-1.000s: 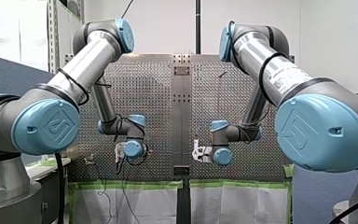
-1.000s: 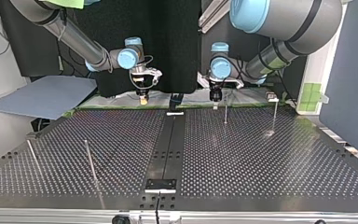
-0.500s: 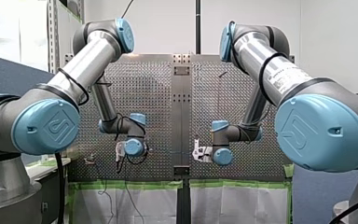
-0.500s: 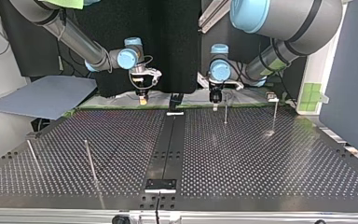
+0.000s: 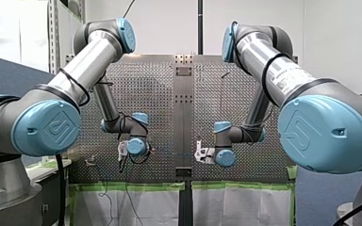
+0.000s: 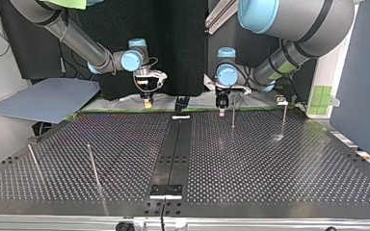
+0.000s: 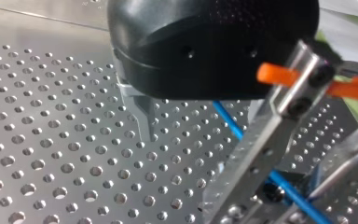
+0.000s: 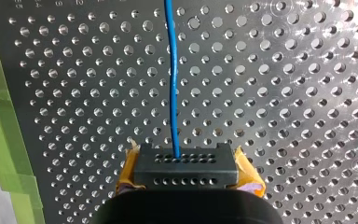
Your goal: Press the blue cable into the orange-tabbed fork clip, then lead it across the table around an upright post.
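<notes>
Thin posts (image 6: 93, 165) at table (image 6: 270, 168) sides, middle open

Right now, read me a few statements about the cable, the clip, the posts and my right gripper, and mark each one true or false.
1. My right gripper holds the blue cable, which runs out ahead of it. True.
2. The fork clip carries a green tab. False: the tab is orange.
3. Thin upright posts stand on the perforated table. True.
4. The right gripper has blue pads. False: its pads are yellow.
</notes>
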You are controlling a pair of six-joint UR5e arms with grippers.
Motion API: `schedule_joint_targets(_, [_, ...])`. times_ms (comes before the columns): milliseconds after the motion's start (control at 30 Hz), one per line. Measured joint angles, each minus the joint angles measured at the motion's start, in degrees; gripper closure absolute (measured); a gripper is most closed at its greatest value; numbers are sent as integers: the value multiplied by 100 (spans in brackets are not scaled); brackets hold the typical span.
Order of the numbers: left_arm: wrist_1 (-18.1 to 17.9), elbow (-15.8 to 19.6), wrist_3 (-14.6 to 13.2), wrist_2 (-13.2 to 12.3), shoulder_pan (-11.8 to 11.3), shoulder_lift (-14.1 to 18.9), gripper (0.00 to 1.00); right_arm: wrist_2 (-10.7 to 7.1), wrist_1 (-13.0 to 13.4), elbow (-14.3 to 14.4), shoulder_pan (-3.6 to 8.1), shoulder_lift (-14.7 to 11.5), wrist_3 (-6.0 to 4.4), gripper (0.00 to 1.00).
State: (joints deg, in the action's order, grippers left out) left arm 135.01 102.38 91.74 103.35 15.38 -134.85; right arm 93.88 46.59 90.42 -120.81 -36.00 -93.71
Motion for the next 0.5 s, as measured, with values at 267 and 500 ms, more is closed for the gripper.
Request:
schedule_joint_targets(267, [13, -1, -82, 8, 17, 0, 53, 0, -12, 0, 0, 2, 0, 100])
schedule_joint_targets(500, [42, -1, -86, 105, 36, 0, 100, 0, -24, 0, 0, 3, 0, 100])
